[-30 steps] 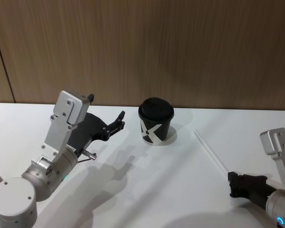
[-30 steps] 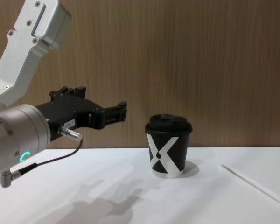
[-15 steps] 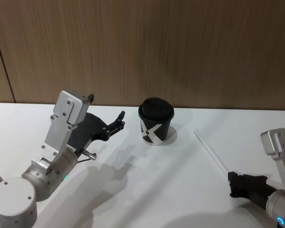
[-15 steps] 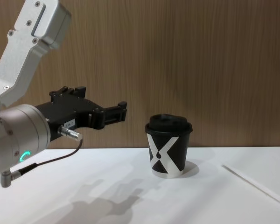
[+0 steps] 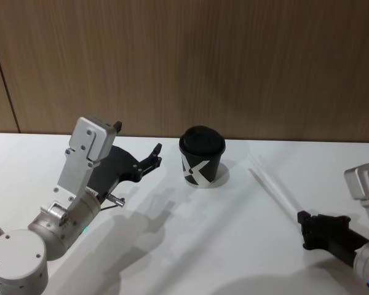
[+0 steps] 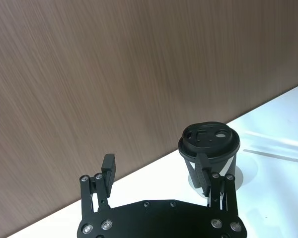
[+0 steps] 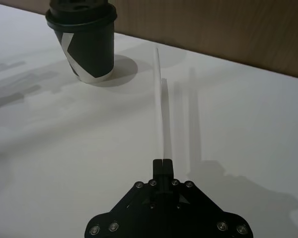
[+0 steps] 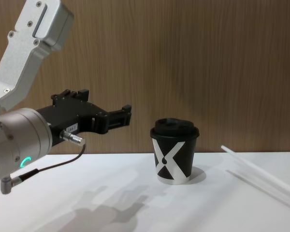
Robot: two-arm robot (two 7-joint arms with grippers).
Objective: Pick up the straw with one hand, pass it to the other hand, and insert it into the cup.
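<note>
Right wrist view: right gripper is pinching straw at its very end, far tip lifting off table near cup. Left gripper is hovering spread open beside cup. Risk: w/ such a thin end-grip, straw is prob. pivoting or slipping at handover.

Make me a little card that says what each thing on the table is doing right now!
Straw: the long thin white straw is held at one end, with its far end up off the white table, right of the cup.
Cup: the small black paper cup with a white X mark stands upright, black domed lid on, no straw in it.
Right gripper: shut on the straw.
Left gripper: open, empty, in the air left of the cup.
</note>
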